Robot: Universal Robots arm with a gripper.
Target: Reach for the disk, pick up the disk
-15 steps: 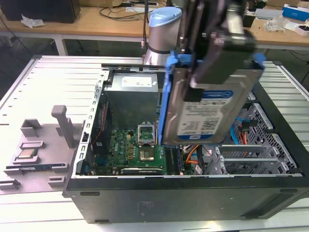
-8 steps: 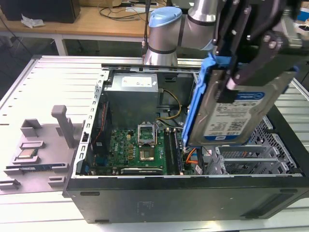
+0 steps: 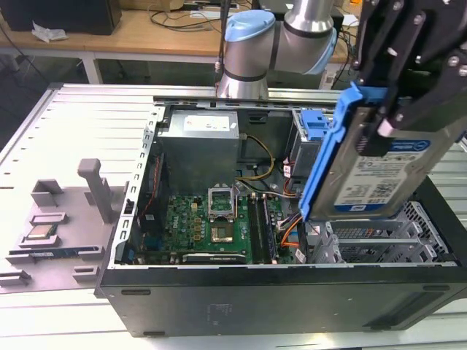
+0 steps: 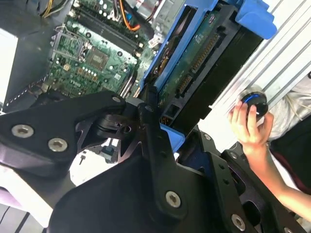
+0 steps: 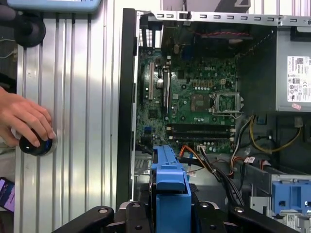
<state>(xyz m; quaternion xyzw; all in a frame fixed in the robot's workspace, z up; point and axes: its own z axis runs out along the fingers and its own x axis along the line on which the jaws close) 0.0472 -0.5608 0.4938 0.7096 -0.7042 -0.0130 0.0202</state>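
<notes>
Across the exterior view from its left, you have: a grey fixture block (image 3: pixel 93 191) standing on the ribbed metal table (image 3: pixel 80 124), with a small flat chip-like square (image 3: pixel 41 232) lying near it; then the open black computer case (image 3: pixel 277 299), its green motherboard (image 3: pixel 208 222) and grey power supply (image 3: pixel 201 149) exposed; a blue latch piece (image 3: pixel 315 124) at the case's far wall; and, at the exterior view's right, the gripper (image 3: pixel 398 109) closed on the disk (image 3: pixel 376 171) — your silver drive in its blue bracket (image 3: pixel 321 164), held tilted above the case's drive bay and clear of it. In the second wrist view the black fingers (image 4: pixel 150 145) clamp the bracket edge, the disk's circuit-board side (image 4: pixel 197 63) facing the camera. In the first wrist view a person's hand (image 5: pixel 24 119) rests on a round black knob (image 5: pixel 35 144) on the table, beside the case.
</notes>
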